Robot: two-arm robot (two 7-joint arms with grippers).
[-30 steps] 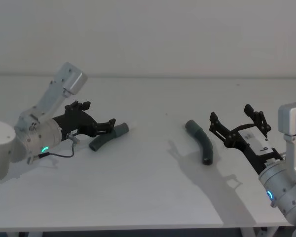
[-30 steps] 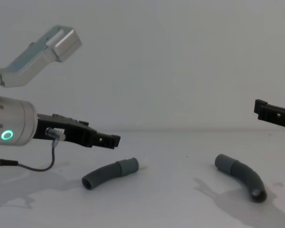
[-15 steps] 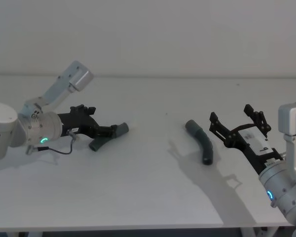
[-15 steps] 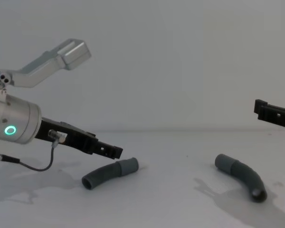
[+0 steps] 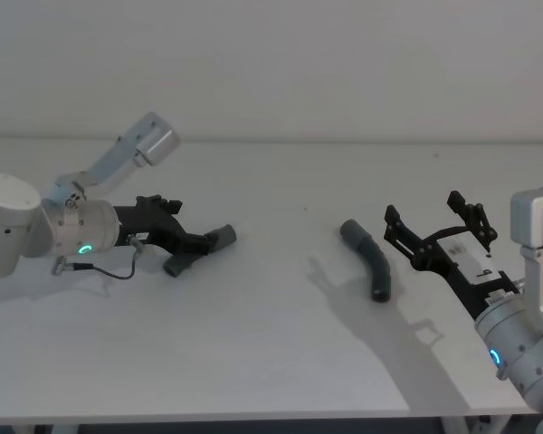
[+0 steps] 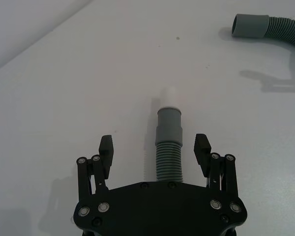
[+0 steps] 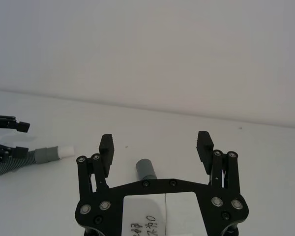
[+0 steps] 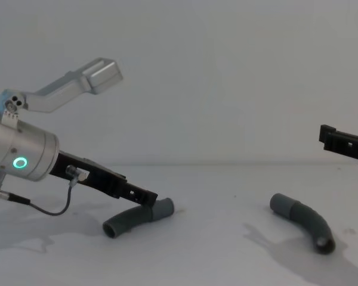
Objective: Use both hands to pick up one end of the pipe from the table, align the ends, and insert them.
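Left gripper (image 6: 154, 144), jaws spread, straddles the white-tipped hose (image 6: 168, 129) without touching. Right gripper (image 7: 156, 139), likewise spread, hovers well right of that hose; its label (image 7: 157, 216) bears unreadable handwriting.

My left gripper (image 6: 154, 145) is matt black plastic, with small bright metal screw heads along its links. My right gripper (image 7: 155, 140) looks the same. My left wrist (image 8: 18, 155) is silver metal with a soft satin sheen. The left hose piece (image 6: 168, 162) is dark grey, finely ribbed and dull, like flexible plastic. Its cuff (image 6: 168, 127) is smooth grey and its tip (image 6: 169, 95) smooth white. The right hose piece (image 5: 377, 271) has the same ribbed finish. The table (image 5: 253, 344) is plain white — matt and smooth.
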